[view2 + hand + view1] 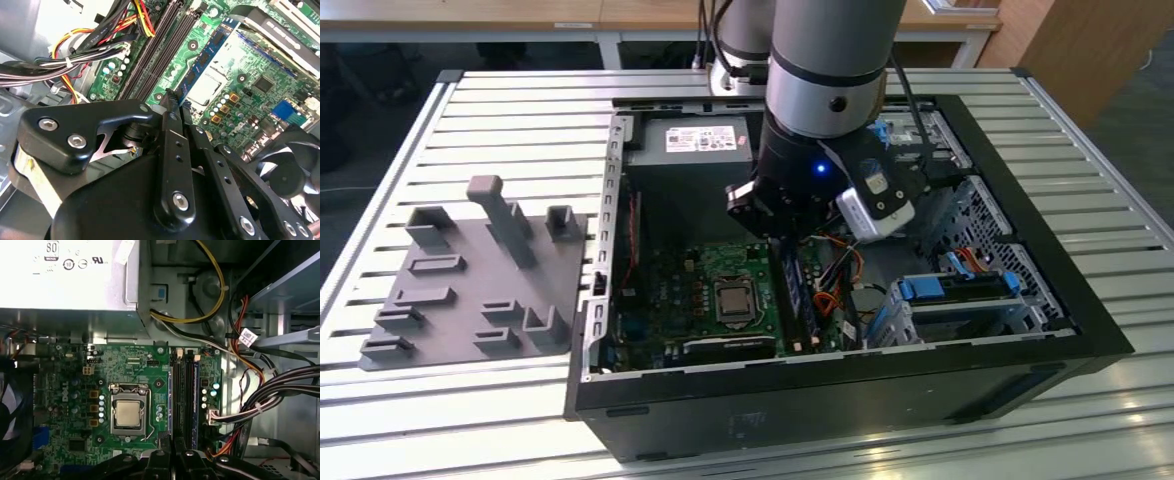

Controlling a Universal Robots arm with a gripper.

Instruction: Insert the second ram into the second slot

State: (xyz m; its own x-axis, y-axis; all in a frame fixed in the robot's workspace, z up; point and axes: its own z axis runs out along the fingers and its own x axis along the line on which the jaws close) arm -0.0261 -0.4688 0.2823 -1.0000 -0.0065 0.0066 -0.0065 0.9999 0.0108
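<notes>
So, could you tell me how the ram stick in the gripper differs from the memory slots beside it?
The second ram is blue with dark chips; the memory slots are black. The second ram stands on edge, held in the gripper; the memory slots lie fixed to the motherboard. Both are long and narrow, and they run parallel.

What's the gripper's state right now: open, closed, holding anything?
Gripper: closed, holding the second ram by one end between its fingertips.

Robotics lab, slatted aluminium workbench [520,110], open computer case [1067,300], grey fixture plate [467,290]
</notes>
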